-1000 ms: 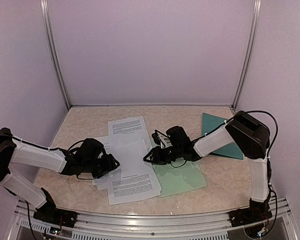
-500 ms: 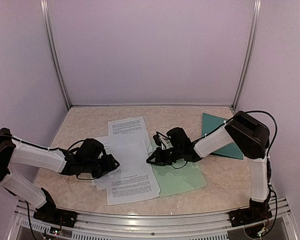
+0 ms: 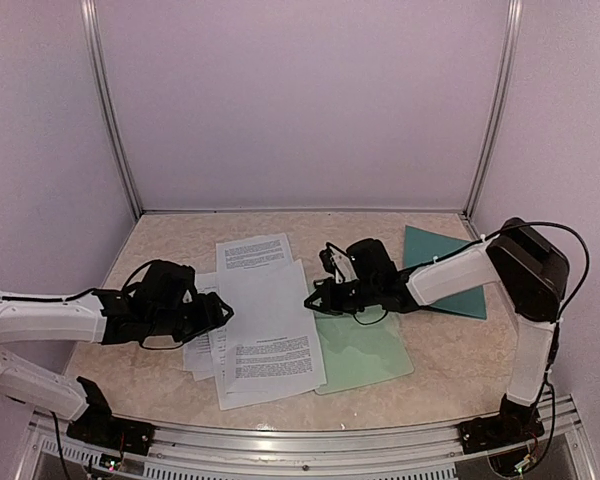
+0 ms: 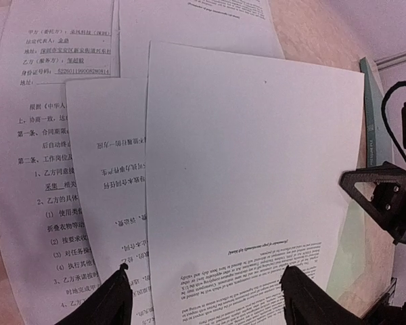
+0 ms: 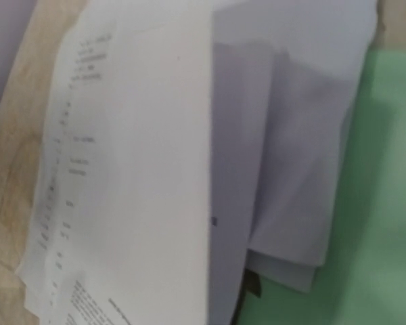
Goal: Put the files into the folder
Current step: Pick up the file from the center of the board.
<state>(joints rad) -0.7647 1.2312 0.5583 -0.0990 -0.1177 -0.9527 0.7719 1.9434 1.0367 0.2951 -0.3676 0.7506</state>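
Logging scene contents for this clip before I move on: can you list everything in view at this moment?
files: at least four sheets, white with black text, loosely overlapped left of centre
mint-green board: one, pale green, lying flat at centre, left edge under the files
folder: one, dark teal, right rear, partly hidden by the right arm
table: one, marbled beige, under everything
left arm: one, white and black, reaching in from the left
right arm: one, white and black, reaching in from the right
left tool: black, open, over the files' left side
right tool: black, shut, apparently pinching the top sheet's right edge
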